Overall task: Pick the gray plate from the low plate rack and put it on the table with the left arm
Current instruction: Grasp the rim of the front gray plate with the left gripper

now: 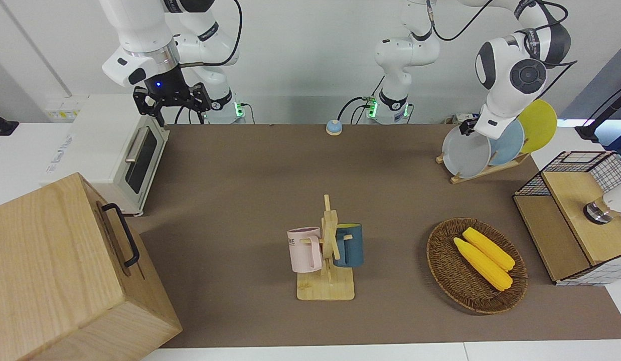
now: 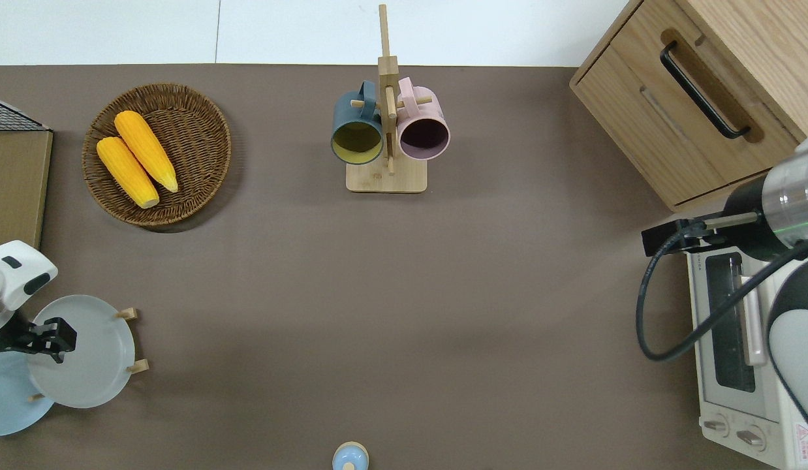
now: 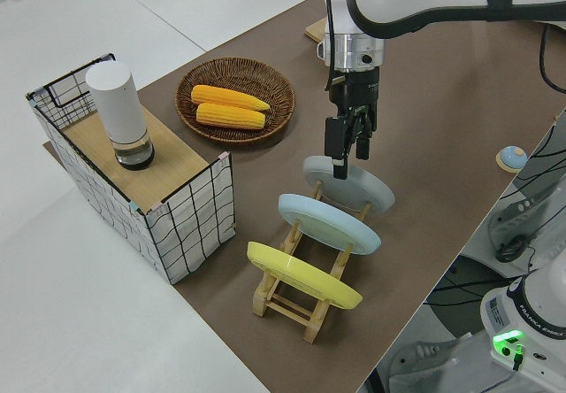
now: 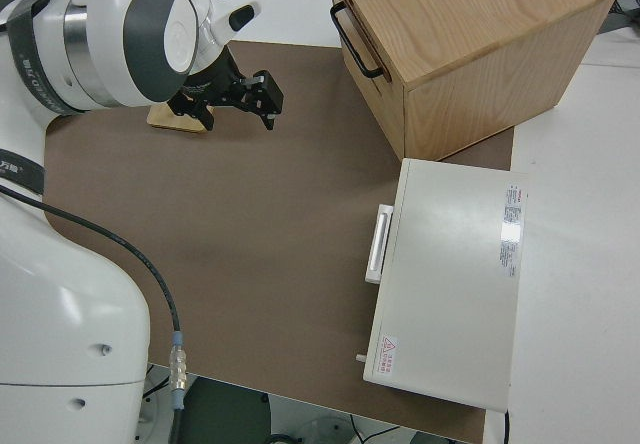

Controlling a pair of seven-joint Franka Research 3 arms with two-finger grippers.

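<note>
The gray plate (image 1: pixel 466 153) leans in the low plate rack (image 1: pixel 472 175) at the left arm's end of the table (image 1: pixel 240 175), in the slot farthest from the robots. It also shows in the overhead view (image 2: pixel 84 359) and the left side view (image 3: pixel 358 188). My left gripper (image 3: pixel 348 158) points down at the plate's upper rim, fingers open on either side of it; it shows over the plate in the overhead view (image 2: pixel 48 334). My right gripper (image 1: pixel 172 99) is open and parked.
A light blue plate (image 3: pixel 327 222) and a yellow plate (image 3: pixel 301 273) stand in the same rack. A basket of corn (image 1: pixel 476 265), a mug stand (image 1: pixel 328 250), a wire crate (image 1: pixel 576 215), a toaster oven (image 1: pixel 115 150) and a wooden cabinet (image 1: pixel 64 271) stand around.
</note>
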